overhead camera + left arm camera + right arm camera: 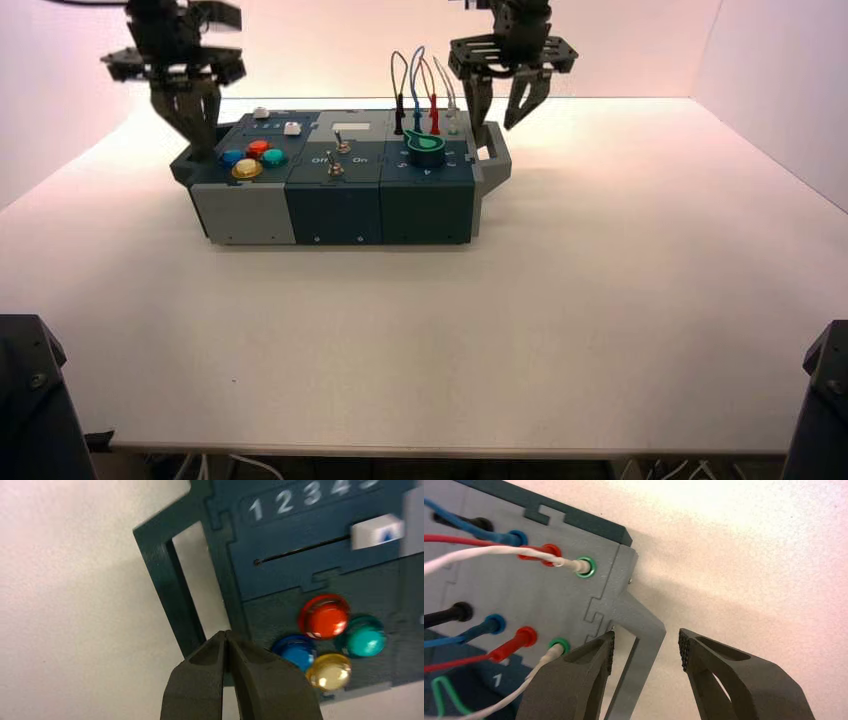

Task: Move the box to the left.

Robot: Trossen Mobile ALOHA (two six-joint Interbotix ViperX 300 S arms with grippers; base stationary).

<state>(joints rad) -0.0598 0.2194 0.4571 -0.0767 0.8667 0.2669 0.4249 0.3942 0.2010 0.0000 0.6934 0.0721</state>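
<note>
"Flanking the box [335,215], both claws stand at its ends. How far along is the move to the left?"

"The box lies on the left rear part of the desk [600,300], flat and nearly square to the view. That position suits the task, though no target mark shows, so whether any shift remains cannot be told."

"And the state of each claw?"

"The left claw [226,632] is closed, its tips together at the opening of the left handle [167,582]. The right claw [646,647] is spread wide, with the bar of the right handle [638,675] between its fingers and no grip on it. Probably what is left is a last nudge, or simply the withdrawal of both arms."

"What is the count of parts?"

"One box, two handles, two claws. Four push buttons: red [257,149], blue [231,157], yellow [247,169] and green [273,157]. Two toggle switches [335,165], two white slider caps [292,128] and one green knob [425,150]. The right wrist view shows eight plugs in two rows of four, coloured black, blue, red and white [583,566]; the wires loop up at the right rear of the panel."
</note>
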